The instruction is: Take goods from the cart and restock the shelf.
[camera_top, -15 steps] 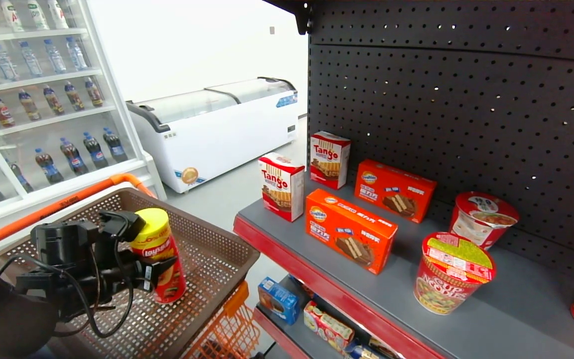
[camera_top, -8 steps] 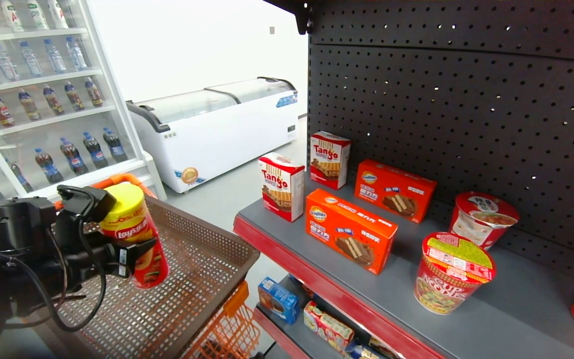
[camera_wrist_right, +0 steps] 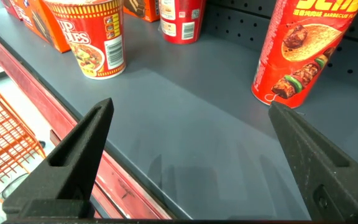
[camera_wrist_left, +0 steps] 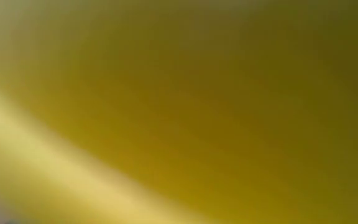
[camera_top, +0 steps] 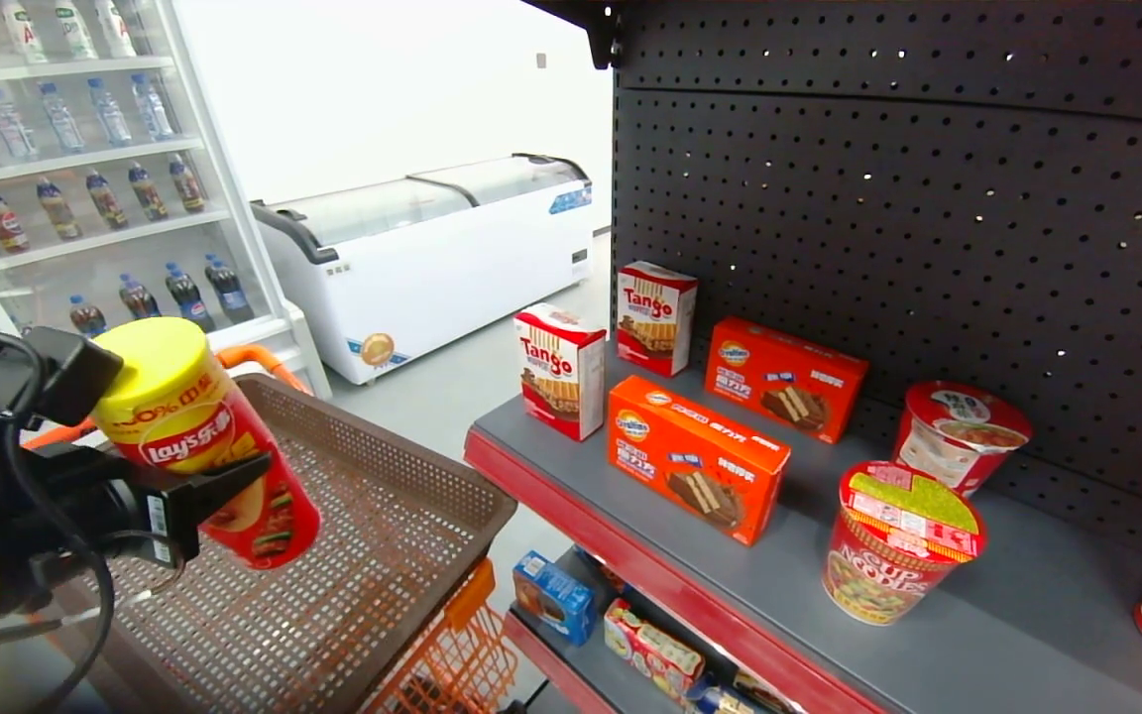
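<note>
Head view has your left pincer (camera_top: 150, 426) pinching the chip can (camera_top: 214, 466) above the cart (camera_top: 412, 496), lid tilted away from the shelf (camera_top: 1027, 615), which lies well to your right, so carry it rightward, base leading.

Right gripper (camera_wrist_right: 190, 106) held over grey shelf deck (camera_wrist_right: 185, 149), fingers (camera_wrist_right: 82, 146) spread wide apart. Red chip canister (camera_wrist_right: 300, 53) stood upright near one finger. Noodle cup (camera_wrist_right: 92, 37) set near red front edge (camera_wrist_right: 55, 106), second red cup (camera_wrist_right: 180, 18) behind it. Orange wire basket (camera_wrist_right: 5, 137) seen beyond edge.
</note>
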Controlling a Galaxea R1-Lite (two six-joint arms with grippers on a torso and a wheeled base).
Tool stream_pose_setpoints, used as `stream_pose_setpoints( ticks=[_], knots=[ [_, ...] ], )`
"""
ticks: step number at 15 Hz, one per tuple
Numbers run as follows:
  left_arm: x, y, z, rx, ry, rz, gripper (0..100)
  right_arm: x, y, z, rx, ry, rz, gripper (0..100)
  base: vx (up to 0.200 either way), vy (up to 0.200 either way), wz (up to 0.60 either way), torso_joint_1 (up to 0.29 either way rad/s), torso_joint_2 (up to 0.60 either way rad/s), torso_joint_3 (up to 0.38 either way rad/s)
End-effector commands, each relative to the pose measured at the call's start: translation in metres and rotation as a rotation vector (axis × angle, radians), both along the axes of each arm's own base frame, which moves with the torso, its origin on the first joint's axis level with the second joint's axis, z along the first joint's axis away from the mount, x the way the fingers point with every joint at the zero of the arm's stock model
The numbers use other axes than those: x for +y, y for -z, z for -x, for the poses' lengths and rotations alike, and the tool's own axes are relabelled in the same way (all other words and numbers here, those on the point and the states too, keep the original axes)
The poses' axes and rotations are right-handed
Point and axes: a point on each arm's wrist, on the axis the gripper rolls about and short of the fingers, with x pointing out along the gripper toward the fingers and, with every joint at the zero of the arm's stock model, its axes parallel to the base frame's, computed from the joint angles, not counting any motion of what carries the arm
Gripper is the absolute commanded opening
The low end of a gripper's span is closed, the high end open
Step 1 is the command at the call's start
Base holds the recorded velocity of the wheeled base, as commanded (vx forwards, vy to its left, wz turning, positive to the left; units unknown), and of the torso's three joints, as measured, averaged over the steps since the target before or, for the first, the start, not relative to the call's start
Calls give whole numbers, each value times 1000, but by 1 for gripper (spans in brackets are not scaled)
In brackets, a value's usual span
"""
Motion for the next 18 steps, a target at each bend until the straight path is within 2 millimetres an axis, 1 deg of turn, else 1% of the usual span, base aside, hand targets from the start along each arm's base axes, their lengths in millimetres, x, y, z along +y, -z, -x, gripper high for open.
stream_pose_setpoints(
  ticks=[1,2,3,4,5,7,10,11,17,18],
  knots=[
    [-5,-19,28,-100,24,20,0,0,0,0,-1,-1,0,100,0,0,0,0,0,0],
    [-5,-20,29,-102,25,35,0,0,0,0,-1,-1,0,100,0,0,0,0,0,0],
    [-5,-22,35,-113,23,57,0,0,0,0,-1,-1,0,100,0,0,0,0,0,0],
    [-5,-19,38,-97,22,63,0,0,0,0,-1,-1,0,100,0,0,0,0,0,0],
    [-4,-7,50,-49,25,62,0,0,0,0,-1,-1,0,100,0,0,0,0,0,0],
    [-5,6,61,-13,52,62,0,0,0,0,-1,-1,0,100,0,0,0,0,0,0],
    [-11,6,63,-19,109,43,0,0,0,0,1,-2,2,100,0,0,0,0,0,0],
    [-13,2,66,-45,141,25,0,0,0,0,-1,-2,2,100,0,0,0,0,0,0],
    [-17,1,95,-40,226,9,0,0,0,0,1,-2,2,100,0,0,0,0,0,0],
    [-17,2,101,-16,239,8,0,0,0,0,1,-2,2,100,0,0,0,0,0,0]
  ],
)
